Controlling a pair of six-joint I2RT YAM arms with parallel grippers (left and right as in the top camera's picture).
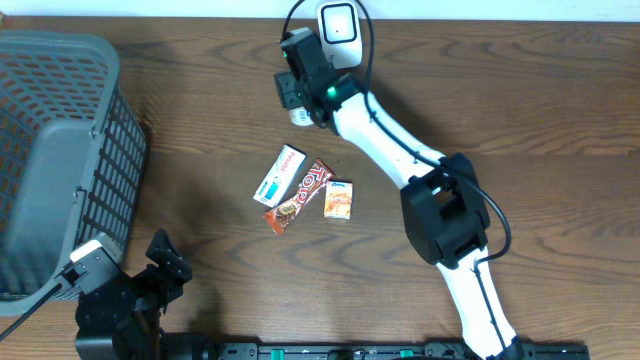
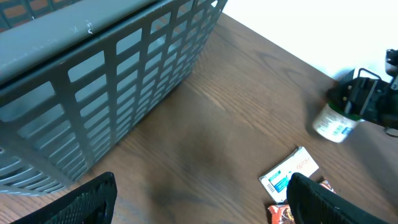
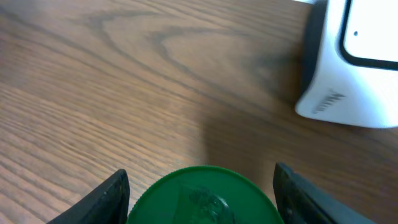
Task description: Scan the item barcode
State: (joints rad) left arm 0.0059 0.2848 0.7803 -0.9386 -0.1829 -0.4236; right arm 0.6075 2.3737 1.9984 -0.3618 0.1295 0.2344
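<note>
- The jar [image 2: 334,122] is held by the right tool [image 3: 202,186], whose fingers are closed partway on either side of the green lid [image 3: 186,208].
- The white scanner [image 1: 338,25] is seen near the jar, ahead of the right tool and off to one side at the far edge of the desk [image 1: 540,100]; the two are apart.
- The jar's long axis is judged to run on from the tool, lid toward the wrist, and it appears tilted in the left wrist view.
- Which face carries the barcode cannot be told; letting go of the jar is judged to be the next need.
- The left tool [image 1: 168,260] is held wide open and empty, well apart from the scanner, so the right arm is the nearer one.
- Nothing can be made out inside the grey basket [image 1: 110,170].
- Three packets [image 1: 300,190] are left mid-desk, untouched.
</note>
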